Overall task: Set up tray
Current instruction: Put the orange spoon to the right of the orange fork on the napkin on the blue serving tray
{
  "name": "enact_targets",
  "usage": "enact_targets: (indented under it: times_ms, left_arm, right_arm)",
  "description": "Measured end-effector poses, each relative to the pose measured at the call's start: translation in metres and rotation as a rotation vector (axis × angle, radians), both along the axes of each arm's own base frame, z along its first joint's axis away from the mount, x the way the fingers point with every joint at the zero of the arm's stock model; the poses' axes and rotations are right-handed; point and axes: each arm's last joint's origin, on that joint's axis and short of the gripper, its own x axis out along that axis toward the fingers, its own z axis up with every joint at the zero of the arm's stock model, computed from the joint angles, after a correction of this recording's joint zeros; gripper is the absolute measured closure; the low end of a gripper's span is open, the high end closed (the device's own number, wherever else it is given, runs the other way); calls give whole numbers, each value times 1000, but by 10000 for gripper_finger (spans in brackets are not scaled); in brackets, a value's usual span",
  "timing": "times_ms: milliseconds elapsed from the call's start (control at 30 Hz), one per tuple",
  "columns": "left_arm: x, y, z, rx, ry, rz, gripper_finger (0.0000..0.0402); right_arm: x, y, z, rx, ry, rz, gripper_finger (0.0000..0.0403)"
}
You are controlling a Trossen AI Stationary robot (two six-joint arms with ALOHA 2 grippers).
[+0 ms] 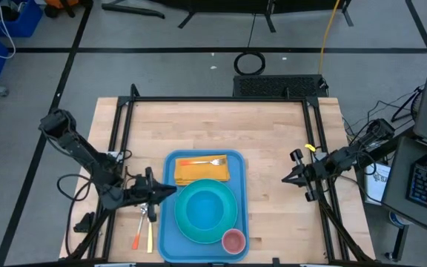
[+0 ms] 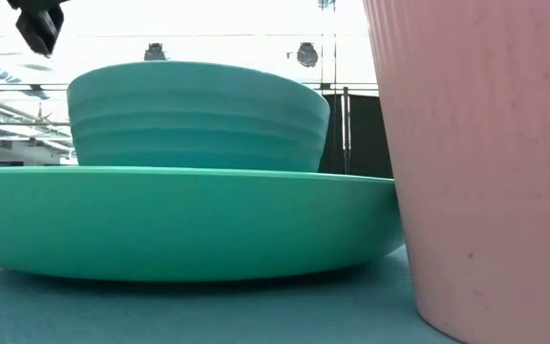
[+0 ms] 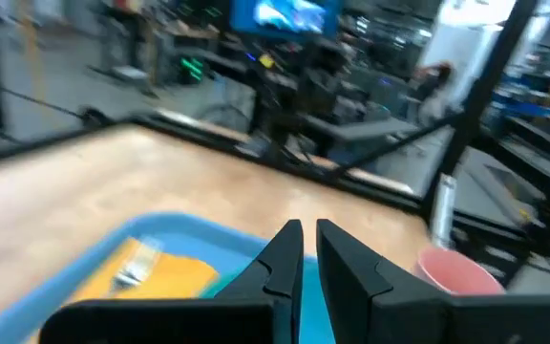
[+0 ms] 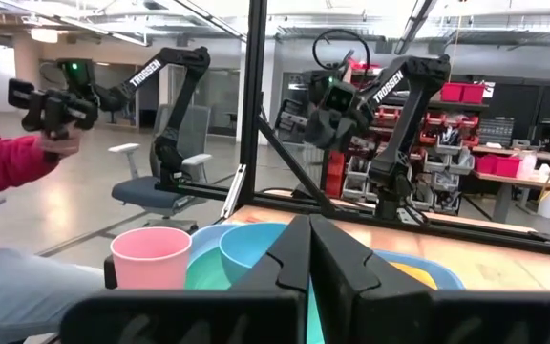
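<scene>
The blue tray [image 1: 170, 245] lies at the table's near middle. On it are a yellow napkin [image 1: 201, 173] with a fork [image 1: 203, 161] on top, a turquoise plate [image 1: 227, 222] carrying a turquoise bowl [image 1: 202, 208], and a pink cup [image 1: 233, 240] at the near right corner. My left gripper [image 1: 172, 191] points level over the tray's left rim, toward the bowl. Its fingers are shut but for a thin slit with nothing in it [image 3: 307, 234]. My right gripper [image 1: 285, 178] is shut and hangs over bare wood to the right of the tray.
Two utensils, one orange-handled [image 1: 137, 239] and one yellow-handled [image 1: 150, 236], lie on the wood just left of the tray, below my left gripper. Black frame rails [image 1: 221, 99] border the table. A person's red sleeve [image 4: 3, 158] shows beyond the table.
</scene>
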Motion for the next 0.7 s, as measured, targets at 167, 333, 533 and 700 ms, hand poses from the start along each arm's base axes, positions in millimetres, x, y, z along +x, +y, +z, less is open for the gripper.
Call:
enact_targets:
  times_ms: [167,333,533,700]
  left_arm:
    - [-1,-6,25,4,-42,183,374]
    - [3,-16,46,30,7,201,396]
    - [10,-9,56,-81,98,253,398]
    - [9,10,34,-359,324,257,399]
  right_arm:
    - [0,0,0,0,0,0,403]
    - [0,0,0,0,1,0,403]
    - [0,0,0,0,0,1,403]
    - [0,0,0,0,1,1,403]
